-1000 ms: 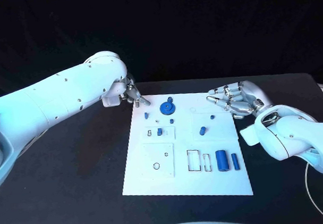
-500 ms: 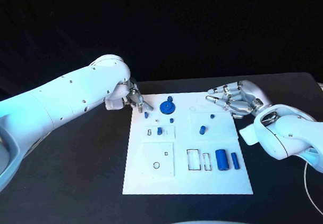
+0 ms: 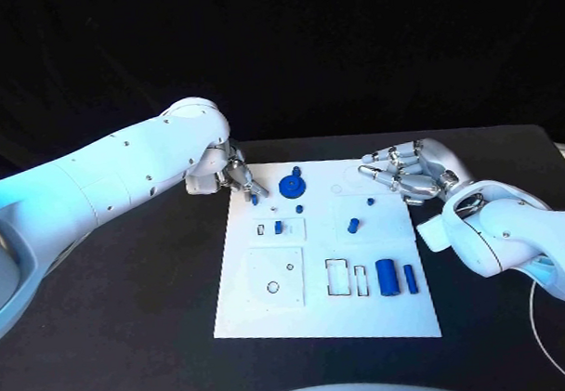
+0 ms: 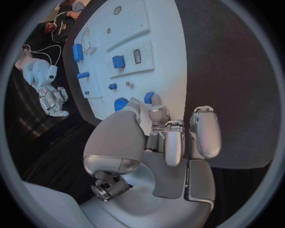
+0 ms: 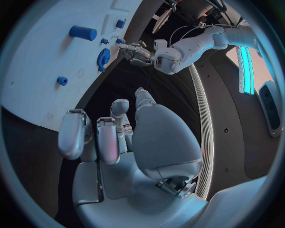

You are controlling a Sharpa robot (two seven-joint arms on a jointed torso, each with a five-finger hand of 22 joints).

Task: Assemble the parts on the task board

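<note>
The white task board [image 3: 318,257] lies mid-table. A small blue piece [image 3: 255,198] stands near its far left corner. My left hand [image 3: 237,174] hangs right over that piece with curled fingers. In the left wrist view the piece [image 4: 148,97] shows just past the thumb and a fingertip [image 4: 158,113]; contact is unclear. A blue gear [image 3: 293,189] sits beside it. My right hand [image 3: 410,173] hovers at the far right corner, fingers curled in, nothing in them [image 5: 113,137]. A blue cylinder [image 3: 389,280] and a blue bar [image 3: 411,281] lie at the near right.
More small blue pieces stand mid-board [image 3: 279,228] [image 3: 353,227] [image 3: 371,203]. Rectangular slots [image 3: 338,279] and a square plate with holes [image 3: 277,275] mark the near half. Black tabletop [image 3: 131,303] surrounds the board. A white cable [image 3: 544,320] runs at the right edge.
My left hand has shifted a little, closing in on the small blue piece at the far left corner. The right hand has hardly shifted.
</note>
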